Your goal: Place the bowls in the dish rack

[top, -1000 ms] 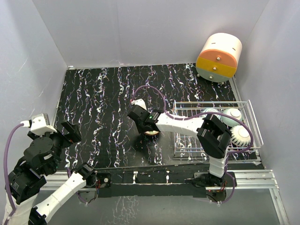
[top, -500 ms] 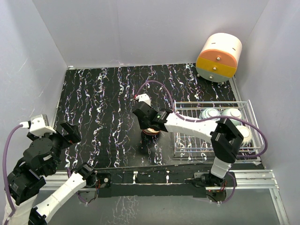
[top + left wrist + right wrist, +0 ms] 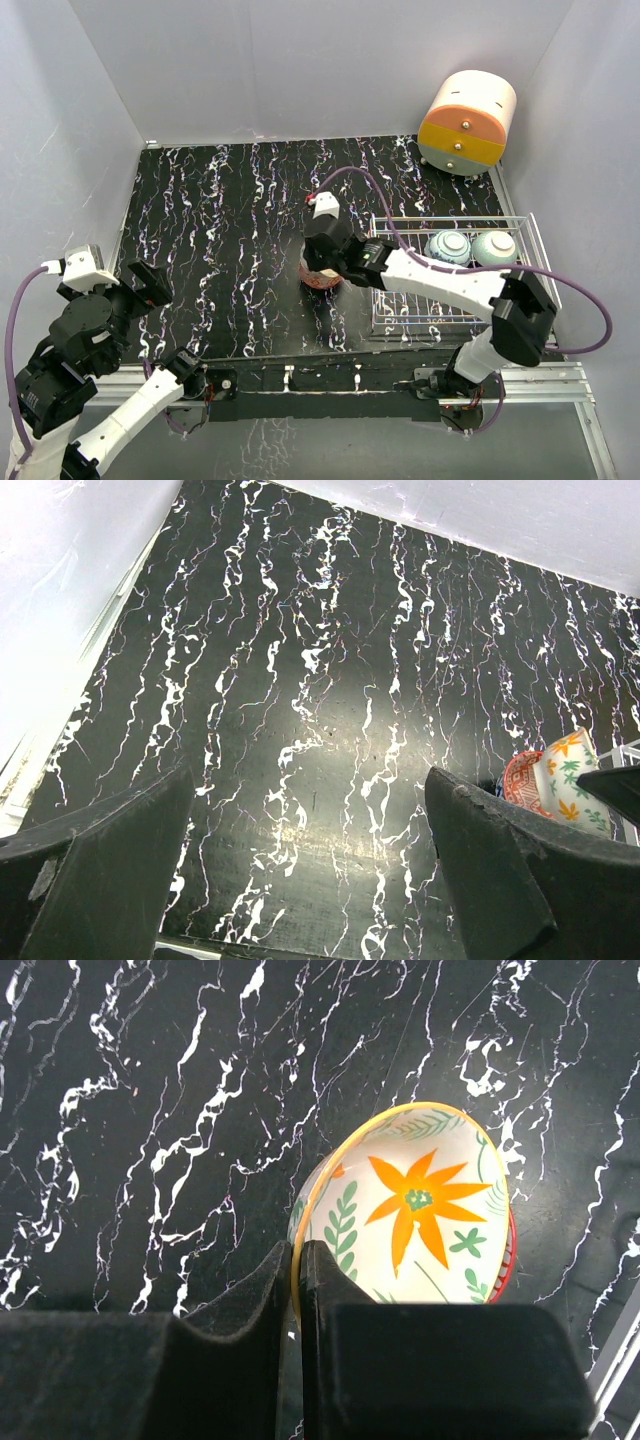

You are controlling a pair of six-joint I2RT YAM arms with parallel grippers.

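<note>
My right gripper (image 3: 322,265) (image 3: 303,1260) is shut on the yellow rim of a flower bowl (image 3: 420,1210), white inside with an orange flower. The bowl is tilted on edge and rests in a red bowl (image 3: 508,1255) on the black marble table. The pair shows as one stack under the gripper in the top view (image 3: 320,278), just left of the white wire dish rack (image 3: 405,305). Two pale bowls (image 3: 447,245) (image 3: 493,246) stand in the rack's far side. My left gripper (image 3: 150,285) (image 3: 310,880) is open and empty at the near left. Its view shows the flower bowl (image 3: 565,770) at the right edge.
A cream-and-orange round drawer unit (image 3: 467,122) stands at the back right corner. White walls close in the table on three sides. My right arm's elbow (image 3: 520,320) hangs over the rack's near right corner and hides what lies there.
My right wrist has shifted right and back over the stacked bowls. Its elbow has swung right and now hides a ribbed white bowl in the rack. The left arm has not moved.
</note>
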